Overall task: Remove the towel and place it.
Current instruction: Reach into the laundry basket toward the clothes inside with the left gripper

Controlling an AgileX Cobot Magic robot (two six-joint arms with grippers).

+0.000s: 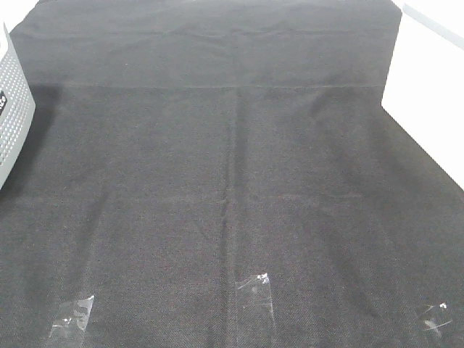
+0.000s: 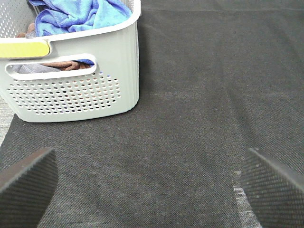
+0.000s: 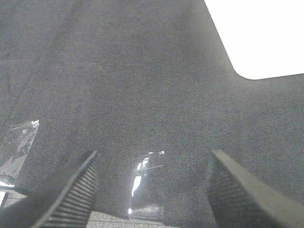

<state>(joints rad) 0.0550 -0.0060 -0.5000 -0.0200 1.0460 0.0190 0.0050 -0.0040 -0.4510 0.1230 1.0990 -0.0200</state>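
Observation:
The blue towel (image 2: pixel 80 15) lies bunched in the top of a pale perforated laundry basket (image 2: pixel 80 90), seen in the left wrist view; brown and grey cloth shows through the basket's handle slot. My left gripper (image 2: pixel 147 185) is open and empty, above the black cloth, some way from the basket. My right gripper (image 3: pixel 152 190) is open and empty above the black cloth near a strip of clear tape (image 3: pixel 145 183). In the high view only the basket's edge (image 1: pixel 13 116) shows at the far left; the towel and both grippers are out of that view.
A black fabric covering (image 1: pixel 232 188) spreads over the table, held by clear tape strips (image 1: pixel 254 293) along its front edge. A white, round-cornered object stands on it at the right. The basket has a yellow-green handle pad (image 2: pixel 23 48).

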